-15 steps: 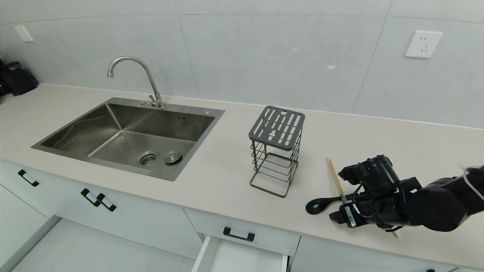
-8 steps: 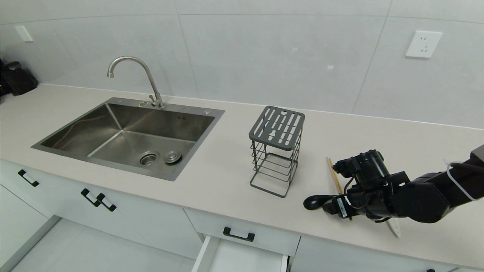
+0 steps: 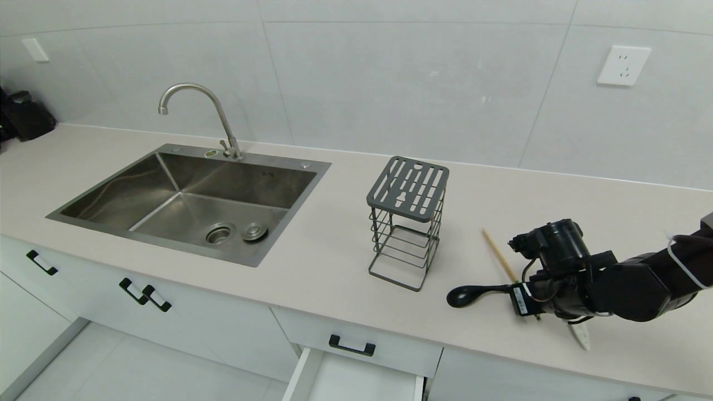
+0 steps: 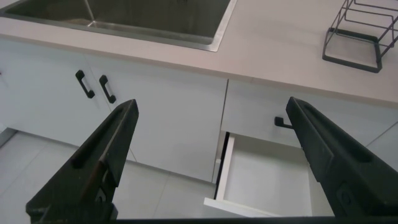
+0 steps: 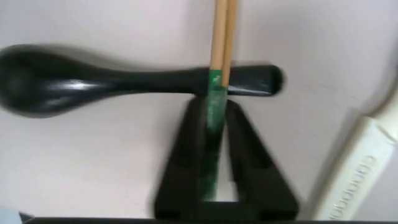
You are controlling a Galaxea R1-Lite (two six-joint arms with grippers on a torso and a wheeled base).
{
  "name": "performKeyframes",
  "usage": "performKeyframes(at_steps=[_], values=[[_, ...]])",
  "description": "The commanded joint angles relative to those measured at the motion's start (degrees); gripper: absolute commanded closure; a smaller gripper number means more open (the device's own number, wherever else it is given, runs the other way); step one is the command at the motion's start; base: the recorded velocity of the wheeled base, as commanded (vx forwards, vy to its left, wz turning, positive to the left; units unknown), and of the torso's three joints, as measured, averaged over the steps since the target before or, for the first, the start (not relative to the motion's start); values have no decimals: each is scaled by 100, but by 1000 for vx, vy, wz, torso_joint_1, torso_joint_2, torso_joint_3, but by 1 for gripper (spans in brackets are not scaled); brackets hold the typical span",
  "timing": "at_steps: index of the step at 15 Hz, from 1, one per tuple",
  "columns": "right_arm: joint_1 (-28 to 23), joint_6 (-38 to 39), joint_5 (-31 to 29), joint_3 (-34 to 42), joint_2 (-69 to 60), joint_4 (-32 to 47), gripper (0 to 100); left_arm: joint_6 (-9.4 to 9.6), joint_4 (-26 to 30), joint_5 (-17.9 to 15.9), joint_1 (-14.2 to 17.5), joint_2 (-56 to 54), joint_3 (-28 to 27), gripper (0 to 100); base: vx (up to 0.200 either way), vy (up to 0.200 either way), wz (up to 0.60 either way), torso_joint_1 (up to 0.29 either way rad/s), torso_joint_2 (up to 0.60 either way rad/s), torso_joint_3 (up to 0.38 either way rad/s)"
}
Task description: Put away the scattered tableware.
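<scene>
A pair of wooden chopsticks (image 3: 499, 255) with green ends (image 5: 214, 93) lies on the counter right of the grey wire rack (image 3: 408, 223). They cross over the handle of a black spoon (image 3: 467, 294) (image 5: 93, 78) near the counter's front. My right gripper (image 3: 522, 298) (image 5: 211, 155) is low on the counter, shut on the chopsticks' green end. A white utensil (image 3: 579, 335) (image 5: 360, 168) lies partly under that arm. My left gripper (image 4: 211, 162) hangs open and holds nothing, in front of the cabinets below the counter.
A steel sink (image 3: 139, 223) with a tap (image 3: 195, 106) is set in the counter (image 3: 312, 250) at the left. A drawer (image 3: 356, 384) (image 4: 267, 180) stands open under the rack. A wall socket (image 3: 624, 65) is at the back right.
My right gripper has first moved left and then back right, closing on the chopsticks' green end. The chopsticks have swung a little, and the spoon has slid slightly left.
</scene>
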Motion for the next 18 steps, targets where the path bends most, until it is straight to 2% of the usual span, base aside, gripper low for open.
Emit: performKeyframes(at_steps=[1, 5, 9, 12, 13, 16, 18], values=[[-131, -3, 5, 118, -211, 17, 100, -2, -1, 2, 1, 7, 1, 0, 0, 0, 0, 0, 0, 0], [-157, -3, 5, 399, -809, -18, 100, -2, -1, 2, 1, 7, 1, 0, 0, 0, 0, 0, 0, 0], [-113, -91, 146, 1348, -2048, -141, 100, -2, -1, 2, 1, 7, 1, 0, 0, 0, 0, 0, 0, 0], [-113, -654, 498, 1998, -2813, -176, 100, -2, -1, 2, 1, 7, 1, 0, 0, 0, 0, 0, 0, 0], [-113, -680, 524, 2016, -2848, -185, 100, -2, -1, 2, 1, 7, 1, 0, 0, 0, 0, 0, 0, 0], [-122, -1436, 963, 2262, -3419, -396, 100, -2, -1, 2, 1, 7, 1, 0, 0, 0, 0, 0, 0, 0], [-140, -1875, 946, 2420, -3657, -396, 100, -2, -1, 2, 1, 7, 1, 0, 0, 0, 0, 0, 0, 0]])
